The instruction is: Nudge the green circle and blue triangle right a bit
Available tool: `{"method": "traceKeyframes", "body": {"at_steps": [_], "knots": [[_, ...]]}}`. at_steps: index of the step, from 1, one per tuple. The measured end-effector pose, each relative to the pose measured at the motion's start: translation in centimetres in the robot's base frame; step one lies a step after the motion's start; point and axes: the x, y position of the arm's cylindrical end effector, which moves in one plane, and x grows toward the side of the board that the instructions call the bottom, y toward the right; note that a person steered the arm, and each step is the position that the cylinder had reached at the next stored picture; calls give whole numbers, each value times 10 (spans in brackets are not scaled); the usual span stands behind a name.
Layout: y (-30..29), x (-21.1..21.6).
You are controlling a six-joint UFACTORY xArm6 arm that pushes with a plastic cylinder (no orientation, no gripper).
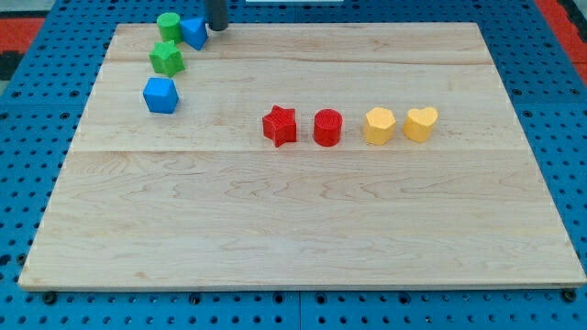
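The green circle (168,26) stands at the view's top left of the wooden board (303,220), touching the blue triangle (193,32) on its right. My tip (218,27) is at the view's top edge, just right of the blue triangle, close to it or touching; only the rod's lower end shows.
A green star (167,60) sits just below the green circle, and a blue cube-like block (160,94) below that. In the board's middle stand, left to right, a red star (280,126), a red cylinder (327,127), a yellow hexagon and a yellow heart.
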Motion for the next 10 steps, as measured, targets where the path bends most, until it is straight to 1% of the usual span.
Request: {"method": "traceKeyframes", "body": {"at_steps": [1,2,3,4,5,6,7,8,9,10], "knots": [[-26,0],[-28,21],[-10,27],[11,45],[17,51],[77,122],[54,214],[-81,226],[-164,192],[-162,150]]}}
